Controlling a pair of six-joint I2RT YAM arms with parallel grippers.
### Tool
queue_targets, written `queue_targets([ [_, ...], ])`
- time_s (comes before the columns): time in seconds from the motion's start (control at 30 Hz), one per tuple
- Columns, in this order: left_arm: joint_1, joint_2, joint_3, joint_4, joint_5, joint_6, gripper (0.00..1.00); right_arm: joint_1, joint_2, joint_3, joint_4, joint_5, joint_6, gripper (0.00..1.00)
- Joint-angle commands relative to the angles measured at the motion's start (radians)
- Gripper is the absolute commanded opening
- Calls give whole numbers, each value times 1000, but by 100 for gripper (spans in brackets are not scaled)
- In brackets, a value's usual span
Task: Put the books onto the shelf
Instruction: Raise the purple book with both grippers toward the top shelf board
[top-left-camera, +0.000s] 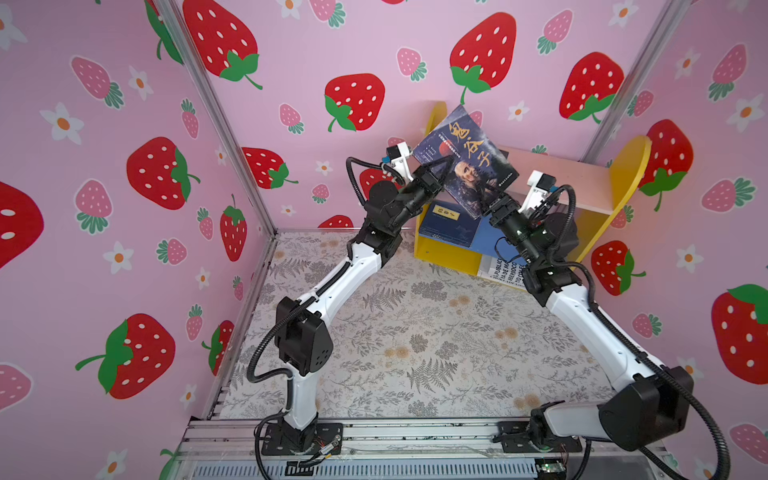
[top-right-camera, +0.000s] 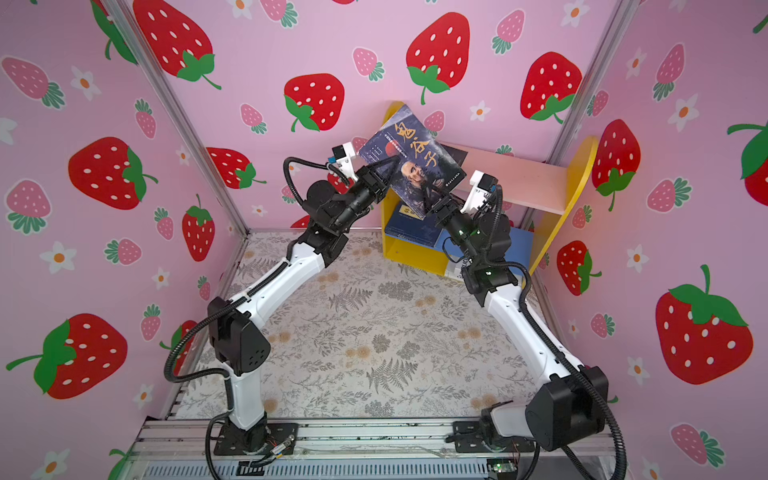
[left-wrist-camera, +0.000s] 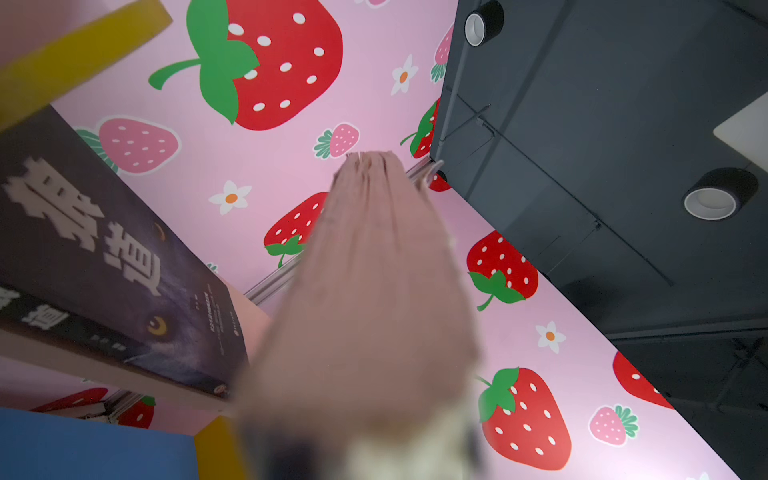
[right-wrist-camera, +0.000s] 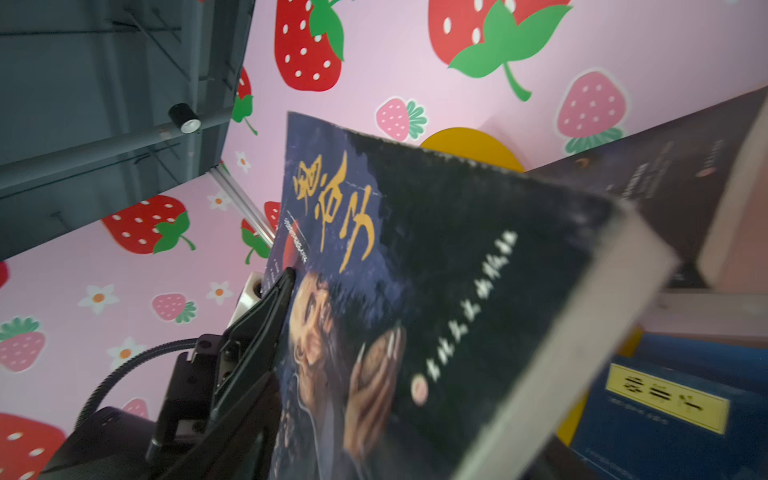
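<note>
A dark book with big Chinese characters and a bearded face (top-left-camera: 465, 166) (top-right-camera: 411, 166) (right-wrist-camera: 457, 270) hangs tilted in front of the shelf (top-left-camera: 573, 178) (top-right-camera: 536, 183). My left gripper (top-left-camera: 440, 166) (top-right-camera: 384, 164) is shut on the book's left edge; one of its fingers (right-wrist-camera: 278, 299) lies on the cover. In the left wrist view the book's page edge (left-wrist-camera: 374, 270) fills the middle and hides the jaws. My right gripper (top-left-camera: 486, 199) (top-right-camera: 430, 195) straddles the book's lower corner; its grip is unclear. Another dark book (left-wrist-camera: 104, 249) (right-wrist-camera: 665, 187) lies on the pink upper board.
A navy book with a yellow label (top-left-camera: 446, 220) (right-wrist-camera: 665, 403) lies on the blue lower board. A white book with black lettering (top-left-camera: 498, 270) shows at the shelf's foot behind my right arm. The strawberry walls (top-left-camera: 374, 62) close in right behind the shelf.
</note>
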Motion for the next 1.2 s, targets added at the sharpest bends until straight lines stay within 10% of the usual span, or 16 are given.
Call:
queue_targets([
  [0.0,-12,50,156,25,-102,-17,0,-8,-60,2,-52,187,-132,81],
  [0.33,-56,230,418,-84,-238,-8,0,-7,-96,-16,5,329,-437,100],
  [1.17,-76,418,592,-116,-426,-60,9,-8,78,-42,175,168,-736,100],
])
